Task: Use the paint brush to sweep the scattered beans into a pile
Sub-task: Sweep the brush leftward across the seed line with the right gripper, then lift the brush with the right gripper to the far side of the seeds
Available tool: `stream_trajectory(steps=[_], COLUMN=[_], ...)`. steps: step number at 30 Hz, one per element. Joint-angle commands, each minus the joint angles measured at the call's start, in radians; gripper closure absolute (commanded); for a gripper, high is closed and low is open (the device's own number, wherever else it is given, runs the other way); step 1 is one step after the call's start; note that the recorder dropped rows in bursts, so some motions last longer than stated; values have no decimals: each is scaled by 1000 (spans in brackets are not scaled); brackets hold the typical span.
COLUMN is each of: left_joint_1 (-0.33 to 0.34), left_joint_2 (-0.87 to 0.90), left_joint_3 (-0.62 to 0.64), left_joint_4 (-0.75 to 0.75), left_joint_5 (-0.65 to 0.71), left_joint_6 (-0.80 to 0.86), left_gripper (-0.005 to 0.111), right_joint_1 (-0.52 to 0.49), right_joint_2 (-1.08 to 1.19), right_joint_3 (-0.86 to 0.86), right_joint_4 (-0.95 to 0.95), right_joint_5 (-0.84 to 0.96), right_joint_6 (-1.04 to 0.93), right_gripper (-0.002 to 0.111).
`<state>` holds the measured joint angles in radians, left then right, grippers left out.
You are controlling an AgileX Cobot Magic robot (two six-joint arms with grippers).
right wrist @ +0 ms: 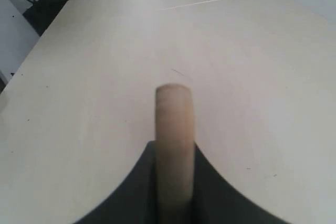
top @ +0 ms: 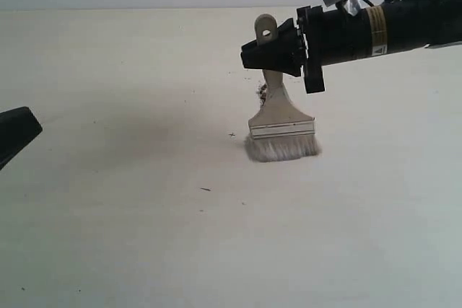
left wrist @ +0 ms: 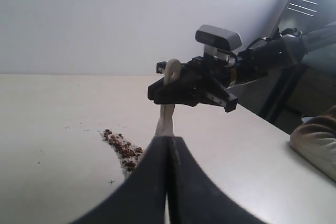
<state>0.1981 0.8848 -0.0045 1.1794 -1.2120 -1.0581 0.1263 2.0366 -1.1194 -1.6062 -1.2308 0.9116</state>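
The wide, flat paint brush (top: 281, 124), with a cream-white handle, silver metal ferrule and pale bristles, stood nearly upright near the middle of the table, its splayed bristle tips on the surface. The black right gripper (top: 268, 54) was clamped on the handle just below the hole at its end. Just beside the brush, the tiny round reddish-brown beans (left wrist: 124, 148) lay in a narrow, ragged streak mixed with pale grains. The smooth, matte off-white table (top: 108, 214) gave wide open surface on every side of the brush, marked only by a few dark specks; its far edge met a pale wall. The black left gripper (top: 29, 129), tapered jaws pressed together on nothing, hung low at the left, well apart from the brush.
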Motion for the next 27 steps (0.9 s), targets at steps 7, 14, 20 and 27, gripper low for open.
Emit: stream_trajectory(steps=[7,14,20,27], left_joint_1=[1,1,1,1], left_joint_2=[-6,-6,-6,-6], left_joint_3=[5,5,5,5], left_joint_4=[-5,-5,-5,-5], left_joint_5=[-8,-8,-8,-8], left_joint_6=[-8,-8,-8,-8], left_gripper=[107,107,107,107], right_joint_1=[3,3,-11,-86], right_joint_2=[-120,-210,-163,122], right_joint_3=[-5,-5,-34,-443], right_joint_4=[-22,59,239,102], right_joint_5=[10,10,10,10], right_joint_6=[113,93,-212,-38], right_gripper=[108,108,108,108])
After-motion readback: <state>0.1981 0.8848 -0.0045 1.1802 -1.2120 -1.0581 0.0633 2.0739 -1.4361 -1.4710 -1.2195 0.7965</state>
